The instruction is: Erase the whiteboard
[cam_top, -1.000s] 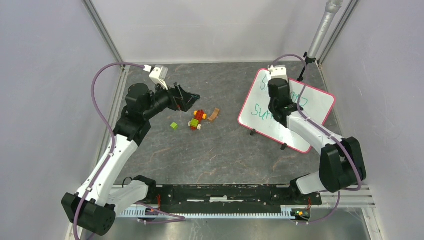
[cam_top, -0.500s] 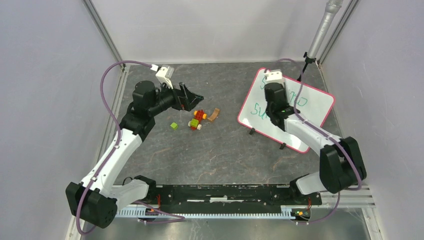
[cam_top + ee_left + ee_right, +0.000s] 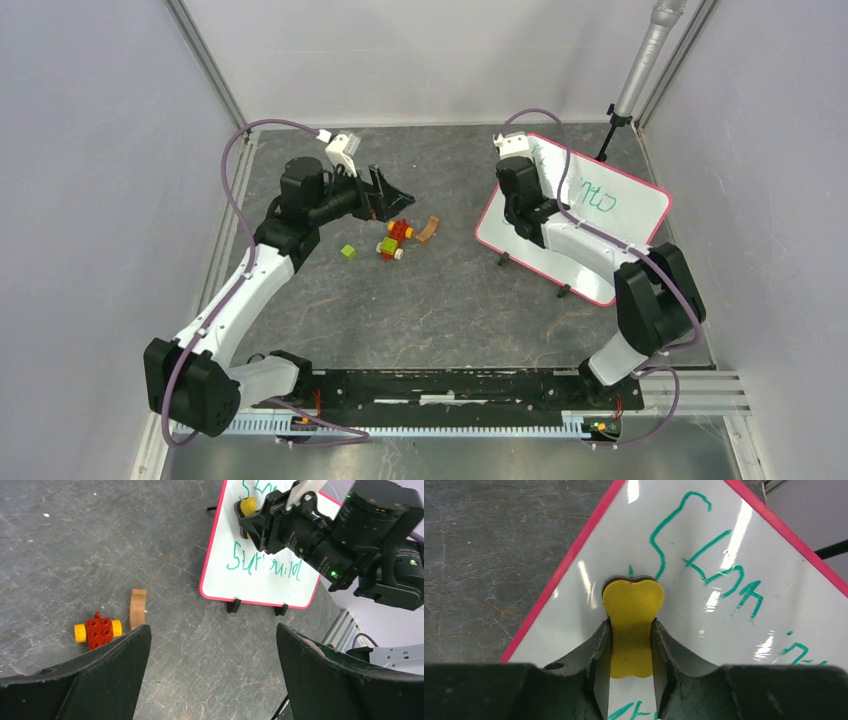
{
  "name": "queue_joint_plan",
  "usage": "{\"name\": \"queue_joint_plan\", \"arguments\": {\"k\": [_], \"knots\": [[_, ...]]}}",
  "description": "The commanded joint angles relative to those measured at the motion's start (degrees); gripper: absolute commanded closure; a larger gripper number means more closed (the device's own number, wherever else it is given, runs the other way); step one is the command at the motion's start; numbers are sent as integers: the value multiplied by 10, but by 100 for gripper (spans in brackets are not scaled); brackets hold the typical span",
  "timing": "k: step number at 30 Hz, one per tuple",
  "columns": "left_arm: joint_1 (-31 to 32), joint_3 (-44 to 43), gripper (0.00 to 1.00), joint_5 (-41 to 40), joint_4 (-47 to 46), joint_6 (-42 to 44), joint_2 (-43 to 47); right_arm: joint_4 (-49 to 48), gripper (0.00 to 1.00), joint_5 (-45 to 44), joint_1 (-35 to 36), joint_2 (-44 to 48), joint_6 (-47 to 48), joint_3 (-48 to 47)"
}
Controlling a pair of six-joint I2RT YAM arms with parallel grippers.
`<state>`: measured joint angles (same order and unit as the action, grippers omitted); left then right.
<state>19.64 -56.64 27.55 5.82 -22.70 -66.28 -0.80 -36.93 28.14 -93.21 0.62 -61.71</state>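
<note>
The whiteboard (image 3: 638, 208), white with a pink-red frame and small black feet, stands tilted at the right back of the table. Green handwriting (image 3: 719, 575) covers its face. My right gripper (image 3: 631, 624) is shut on a yellow eraser (image 3: 633, 597), which presses on the board close to its upper left edge. The left wrist view shows the same eraser (image 3: 246, 506) at the board's (image 3: 260, 575) top, with a second green line lower down. My left gripper (image 3: 212, 630) hangs open over bare table, left of the board, holding nothing.
Small toys lie mid-table: a red block with yellow ends (image 3: 400, 230), a brown arch (image 3: 430, 229), a green cube (image 3: 347, 252) and a green-and-red piece (image 3: 389, 247). A grey pole (image 3: 640, 60) rises behind the board. Walls close in on both sides.
My right gripper slid the eraser left across the board toward its upper left edge. The left arm came down a little, still open.
</note>
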Motion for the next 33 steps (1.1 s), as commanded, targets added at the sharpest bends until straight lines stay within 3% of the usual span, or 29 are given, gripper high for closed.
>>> {"name": "queue_joint_plan", "arguments": {"k": [1, 8, 12, 17, 25, 33], "knots": [[2, -13, 0, 42, -23, -33, -28, -6, 73, -37, -6, 61, -11, 43], [6, 0, 5, 82, -82, -86, -86, -17, 73, -30, -71, 162, -19, 150], [37, 16, 3, 62, -142, -117, -145, -22, 72, -13, -85, 215, -30, 188], [87, -60, 6, 83, -203, -166, -297, -32, 72, 31, -85, 227, -33, 202], [122, -212, 13, 100, -256, -137, -516, -9, 72, 90, -85, 263, -29, 214], [149, -255, 21, 118, -275, -132, -596, -25, 72, 103, -85, 298, -26, 241]]}}
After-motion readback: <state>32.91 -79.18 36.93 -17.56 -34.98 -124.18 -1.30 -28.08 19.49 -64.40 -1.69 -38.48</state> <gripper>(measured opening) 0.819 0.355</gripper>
